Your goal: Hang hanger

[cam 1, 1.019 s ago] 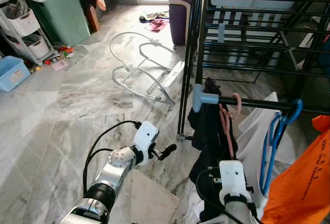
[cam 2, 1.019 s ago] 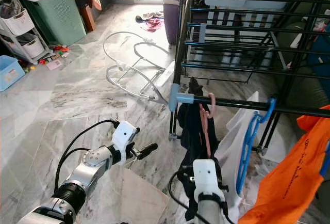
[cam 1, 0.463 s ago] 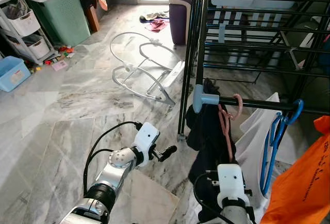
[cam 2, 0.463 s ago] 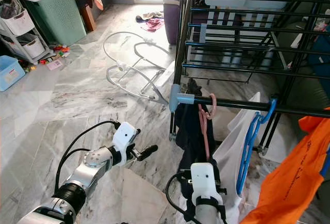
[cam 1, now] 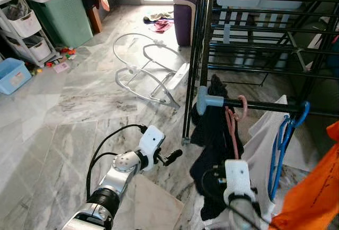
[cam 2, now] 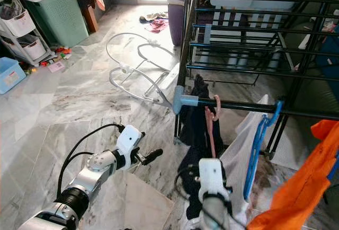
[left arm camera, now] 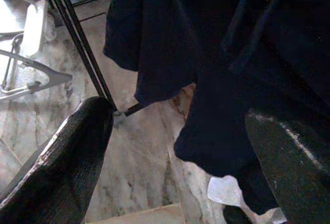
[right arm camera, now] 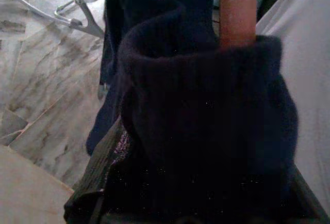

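**Hanger hooked on the rail, garment bunched at the right pincer**

Hanger risks, largest thing first: the black drying rack (cam 1: 254,23) stands on the marble floor (cam 1: 63,113), and its lower rail (cam 1: 265,105) carries the laundry. If the right arm pulls down or sideways while it is tangled in cloth, the whole rail could be dragged, and the rack looks light enough to shift.

Next is the dark garment (cam 1: 214,134), draped on the pink hanger (cam 1: 233,126), whose hook sits over the rail just beside the grey end cap (cam 1: 204,98). The garment hangs unevenly, with folds gathered low. In the right wrist view the dark cloth (right arm camera: 206,126) lies bunched across the right pincer (right arm camera: 198,203), and the pink stem (right arm camera: 237,7) rises straight out of it. The pincer's fingers are buried in the cloth, so whether they are apart or together cannot be told. A withdrawal with cloth caught between them would probably tug the hook off the rail or slide the garment off one shoulder.

The blue hanger (cam 1: 286,140) with white cloth (cam 1: 259,145) hangs near; a swing could knock the pink hook against it.

The left pincer (cam 1: 170,158) hovers apart from the rack, fingers (left arm camera: 67,167) spread and holding nothing, so it is poorly placed to steady a slipping garment.
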{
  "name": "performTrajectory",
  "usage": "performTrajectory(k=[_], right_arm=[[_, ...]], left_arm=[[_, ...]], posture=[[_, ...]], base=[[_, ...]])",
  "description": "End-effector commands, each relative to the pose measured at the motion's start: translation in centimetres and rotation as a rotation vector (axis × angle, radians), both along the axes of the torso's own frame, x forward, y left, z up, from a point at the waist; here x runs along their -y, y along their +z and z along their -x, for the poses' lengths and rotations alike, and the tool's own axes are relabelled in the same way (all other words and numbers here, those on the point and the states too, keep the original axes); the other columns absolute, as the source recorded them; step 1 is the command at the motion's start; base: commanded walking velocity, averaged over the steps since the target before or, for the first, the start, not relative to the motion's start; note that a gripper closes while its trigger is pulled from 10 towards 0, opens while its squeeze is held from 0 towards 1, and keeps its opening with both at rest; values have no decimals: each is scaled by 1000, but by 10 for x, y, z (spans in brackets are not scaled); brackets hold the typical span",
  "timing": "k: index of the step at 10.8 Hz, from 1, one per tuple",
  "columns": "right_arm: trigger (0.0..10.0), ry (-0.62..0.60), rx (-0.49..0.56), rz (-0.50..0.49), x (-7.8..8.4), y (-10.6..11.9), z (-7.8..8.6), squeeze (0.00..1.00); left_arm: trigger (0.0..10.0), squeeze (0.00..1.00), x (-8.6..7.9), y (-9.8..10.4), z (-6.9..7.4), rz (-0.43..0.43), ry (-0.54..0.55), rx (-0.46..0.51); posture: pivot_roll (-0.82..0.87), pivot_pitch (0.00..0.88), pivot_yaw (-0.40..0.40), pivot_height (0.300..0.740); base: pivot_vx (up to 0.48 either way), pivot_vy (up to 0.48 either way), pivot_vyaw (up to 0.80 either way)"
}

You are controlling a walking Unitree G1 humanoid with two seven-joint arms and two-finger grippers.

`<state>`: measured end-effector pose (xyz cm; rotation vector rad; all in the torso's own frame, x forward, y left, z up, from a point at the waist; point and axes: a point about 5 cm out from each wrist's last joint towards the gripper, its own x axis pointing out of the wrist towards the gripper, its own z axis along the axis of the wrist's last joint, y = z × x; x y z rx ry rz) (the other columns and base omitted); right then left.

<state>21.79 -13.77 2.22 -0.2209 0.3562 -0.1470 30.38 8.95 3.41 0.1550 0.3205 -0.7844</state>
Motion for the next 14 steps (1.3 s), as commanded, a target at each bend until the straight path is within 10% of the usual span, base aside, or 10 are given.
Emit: performTrajectory(k=[1, 2, 3, 6, 7, 14], right_arm=[[10000, 11, -19, -15, -2, -1, 0, 0], [0, 31, -16, -14, -4, 1, -2, 0], [10000, 46, -26, -6, -6, 0, -2, 0], [10000, 48, -56, 23, -8, -3, 4, 0], [10000, 44, -32, -1, -8, 1, 9, 1000], [10000, 22, -160, -27, -13, -17, 31, 1000]], left_arm=[[10000, 0, -1, 0, -1, -17, 3, 1], [10000, 0, -3, 0, -2, -19, 11, 2], [10000, 0, -4, -1, -1, -19, 13, 2], [10000, 0, -3, -1, -1, -19, 13, 1], [10000, 0, -3, -1, -2, -20, 13, 1], [10000, 0, -6, -2, -1, -27, 10, 0]], posture=[[-99, 74, 62, 740], [-94, 70, 57, 740], [-92, 69, 56, 740], [-96, 67, 56, 740], [-101, 66, 59, 740], [-103, 81, 66, 740]], base=[[0, 0, 0], [0, 0, 0], [0, 0, 0], [0, 0, 0], [0, 0, 0], [0, 0, 0]])
